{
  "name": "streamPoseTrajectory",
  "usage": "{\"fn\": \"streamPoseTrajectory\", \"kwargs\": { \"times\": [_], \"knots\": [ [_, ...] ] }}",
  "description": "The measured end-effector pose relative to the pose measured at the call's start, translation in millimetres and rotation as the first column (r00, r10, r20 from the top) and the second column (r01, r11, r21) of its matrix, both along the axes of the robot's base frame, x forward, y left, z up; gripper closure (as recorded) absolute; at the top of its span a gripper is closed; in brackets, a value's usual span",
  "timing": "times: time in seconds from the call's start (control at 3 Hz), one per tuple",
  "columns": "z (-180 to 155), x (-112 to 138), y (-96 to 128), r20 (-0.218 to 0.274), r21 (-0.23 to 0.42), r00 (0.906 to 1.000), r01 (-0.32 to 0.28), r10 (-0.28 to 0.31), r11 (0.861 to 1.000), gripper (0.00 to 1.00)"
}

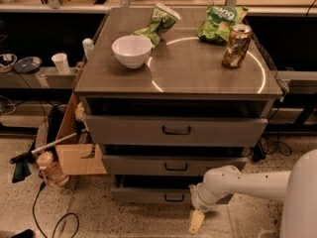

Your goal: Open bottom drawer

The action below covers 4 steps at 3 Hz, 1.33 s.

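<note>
We see the bottom drawer [148,196] lowest in the cabinet, beneath two larger fronts. Our tool [196,221] hangs near the floor, just right of its black handle [174,198]; it is apart.

Speckled terrazzo floor [109,217], dim warm light. Black cables [33,209] loop across it at left. Open cardboard box [74,157] stands left, below a grey ledge [29,78]. My gripper [196,222] hangs low, front right, just above the floor.
</note>
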State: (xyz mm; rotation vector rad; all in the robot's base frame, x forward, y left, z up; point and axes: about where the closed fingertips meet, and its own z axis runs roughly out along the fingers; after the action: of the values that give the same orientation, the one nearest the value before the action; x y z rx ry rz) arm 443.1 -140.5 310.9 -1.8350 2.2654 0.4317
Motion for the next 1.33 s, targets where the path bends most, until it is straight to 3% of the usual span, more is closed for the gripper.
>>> {"fn": "streamPoseTrajectory", "kwargs": {
  "times": [0.67, 1.0, 1.33],
  "knots": [
    [-40.8, 15.2, 1.5, -0.037, 0.026, 0.9987, -0.035, 0.036, 0.999, 0.0],
    [-51.7, 22.8, 2.1, -0.032, 0.025, 0.999, -0.029, 0.03, 0.999, 0.0],
    [-61.1, 26.8, -2.0, -0.021, 0.013, 0.9996, 0.02, -0.02, 1.0, 0.0]
  ]
}}
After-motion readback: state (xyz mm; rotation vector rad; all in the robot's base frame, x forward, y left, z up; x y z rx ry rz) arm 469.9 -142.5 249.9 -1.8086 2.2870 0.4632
